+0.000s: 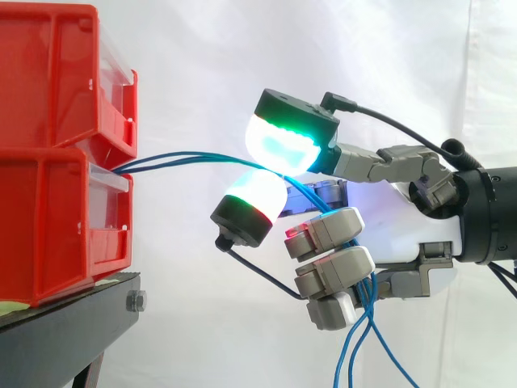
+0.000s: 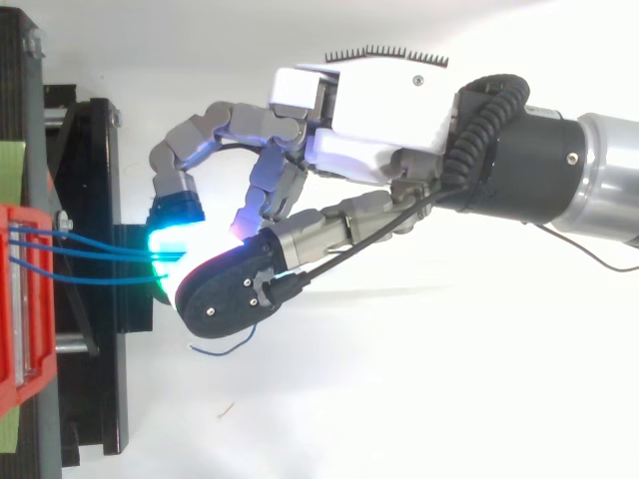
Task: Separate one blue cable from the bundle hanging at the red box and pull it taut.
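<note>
Thin blue cables [image 1: 186,158] come out between the two stacked red bins [image 1: 48,234] and run rightward, close together, to my hand [image 1: 408,230]. Two glowing green-white fingertips [image 1: 279,145] are closed on the cables from above and below, pinching them. I cannot tell how many strands sit between the pads. Past the pinch, the strands pass behind the curled fingers and hang loose [image 1: 363,343] below the hand. From above, three blue strands [image 2: 80,254] run nearly parallel from the red bin [image 2: 15,299] to the hand [image 2: 369,110].
The bins stand on a black stand [image 1: 65,323], which shows in the top view as a black frame [image 2: 95,200]. A loose blue cable end [image 2: 225,346] curls below the fingertips. A white curtain lies behind.
</note>
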Robot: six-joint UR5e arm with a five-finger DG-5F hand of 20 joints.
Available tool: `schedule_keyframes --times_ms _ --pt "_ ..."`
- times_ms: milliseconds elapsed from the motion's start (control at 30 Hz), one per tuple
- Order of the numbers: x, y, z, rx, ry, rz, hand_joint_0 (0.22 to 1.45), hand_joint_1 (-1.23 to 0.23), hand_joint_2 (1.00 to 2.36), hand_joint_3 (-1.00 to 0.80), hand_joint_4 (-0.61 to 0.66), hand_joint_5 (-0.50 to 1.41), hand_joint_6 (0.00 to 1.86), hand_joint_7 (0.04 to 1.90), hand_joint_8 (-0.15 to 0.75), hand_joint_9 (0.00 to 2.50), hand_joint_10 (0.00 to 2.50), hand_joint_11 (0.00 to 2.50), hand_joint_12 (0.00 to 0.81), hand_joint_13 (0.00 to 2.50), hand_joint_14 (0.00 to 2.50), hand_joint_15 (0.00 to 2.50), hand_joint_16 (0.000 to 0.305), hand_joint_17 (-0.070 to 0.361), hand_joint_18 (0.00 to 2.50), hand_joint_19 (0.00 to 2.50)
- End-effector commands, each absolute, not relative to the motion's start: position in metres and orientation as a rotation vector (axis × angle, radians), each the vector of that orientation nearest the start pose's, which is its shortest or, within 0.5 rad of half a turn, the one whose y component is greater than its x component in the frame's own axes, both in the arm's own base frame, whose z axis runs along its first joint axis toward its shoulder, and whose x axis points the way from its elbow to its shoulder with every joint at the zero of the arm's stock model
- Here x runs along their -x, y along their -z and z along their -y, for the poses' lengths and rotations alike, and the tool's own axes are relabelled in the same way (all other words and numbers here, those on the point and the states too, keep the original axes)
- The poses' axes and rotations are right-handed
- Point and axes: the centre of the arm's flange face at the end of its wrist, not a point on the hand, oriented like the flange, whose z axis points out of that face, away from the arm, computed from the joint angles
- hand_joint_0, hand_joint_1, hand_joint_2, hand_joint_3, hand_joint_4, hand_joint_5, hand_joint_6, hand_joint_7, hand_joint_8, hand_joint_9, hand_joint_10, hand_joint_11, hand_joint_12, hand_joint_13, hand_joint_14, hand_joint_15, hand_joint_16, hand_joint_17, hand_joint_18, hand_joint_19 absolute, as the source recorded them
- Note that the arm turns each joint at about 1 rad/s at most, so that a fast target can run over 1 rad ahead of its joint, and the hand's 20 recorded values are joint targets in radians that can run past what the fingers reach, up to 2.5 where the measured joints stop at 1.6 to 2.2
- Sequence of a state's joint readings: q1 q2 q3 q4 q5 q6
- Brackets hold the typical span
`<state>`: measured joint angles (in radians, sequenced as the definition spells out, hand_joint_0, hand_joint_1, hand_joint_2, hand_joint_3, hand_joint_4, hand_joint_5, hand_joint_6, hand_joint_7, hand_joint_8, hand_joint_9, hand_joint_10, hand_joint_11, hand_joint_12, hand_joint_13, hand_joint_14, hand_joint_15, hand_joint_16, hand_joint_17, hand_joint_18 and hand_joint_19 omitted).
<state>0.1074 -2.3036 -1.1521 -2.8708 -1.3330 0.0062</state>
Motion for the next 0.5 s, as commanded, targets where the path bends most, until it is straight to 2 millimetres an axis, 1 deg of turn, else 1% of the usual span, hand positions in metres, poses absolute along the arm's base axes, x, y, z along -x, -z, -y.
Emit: schedule_keyframes --times_ms 0,67,133,200,267,300,367,400,467 --pt "-0.7623 -0.2532 0.0755 -1.298 -1.091 -1.143 0.65 -0.87 1.02 -0.23 -0.08 -0.12 0.89 1.35 0.276 1.34 0.06 1.72 0.349 1.29 0.01 1.57 0.046 0.104 1.07 0.9" --pt "-0.7622 -0.2531 0.0755 -1.299 -1.09 -1.144 0.7 -0.89 1.01 -0.28 -0.12 -0.12 0.91 1.33 0.27 1.32 0.08 1.71 0.343 1.29 0.01 1.58 0.046 0.104 1.07 0.89" --pt "-0.762 -0.2542 0.0757 -1.298 -1.09 -1.142 0.75 -0.91 1.01 -0.41 -0.18 -0.13 0.92 1.29 0.26 1.29 0.1 1.7 0.342 1.28 0.01 1.57 0.046 0.104 1.07 0.87" --pt "-0.7621 -0.2531 0.0757 -1.299 -1.089 -1.143 0.78 -0.91 1.0 -0.5 -0.22 -0.13 0.92 1.38 0.262 1.29 0.1 1.7 0.338 1.27 0.01 1.57 0.046 0.102 1.05 0.86" --pt "-0.7622 -0.2531 0.0755 -1.299 -1.09 -1.144 0.78 -0.9 1.0 -0.5 -0.25 -0.13 0.92 1.45 0.259 1.28 0.09 1.7 0.34 1.27 0.01 1.58 0.046 0.103 1.05 0.85" --pt "-0.7622 -0.2531 0.0755 -1.299 -1.09 -1.144 0.77 -0.91 1.0 -0.5 -0.24 -0.13 0.91 1.54 0.259 1.28 0.09 1.7 0.337 1.26 0.01 1.57 0.045 0.102 1.05 0.85" --pt "-0.7623 -0.2532 0.0756 -1.298 -1.09 -1.142 0.77 -0.91 1.0 -0.5 -0.28 -0.13 0.92 1.55 0.249 1.28 0.08 1.69 0.335 1.26 0.01 1.57 0.045 0.101 1.04 0.84" --pt "-0.7618 -0.2523 0.0757 -1.3 -1.088 -1.144 0.76 -0.9 1.0 -0.5 -0.32 -0.13 0.93 1.54 0.236 1.29 0.06 1.7 0.34 1.23 0.01 1.56 0.044 0.1 1.03 0.84" --pt "-0.7621 -0.2531 0.0757 -1.299 -1.089 -1.143 0.75 -0.92 1.0 -0.5 -0.35 -0.13 0.93 1.5 0.223 1.31 0.05 1.72 0.336 1.22 0.02 1.56 0.044 0.098 1.02 0.84"
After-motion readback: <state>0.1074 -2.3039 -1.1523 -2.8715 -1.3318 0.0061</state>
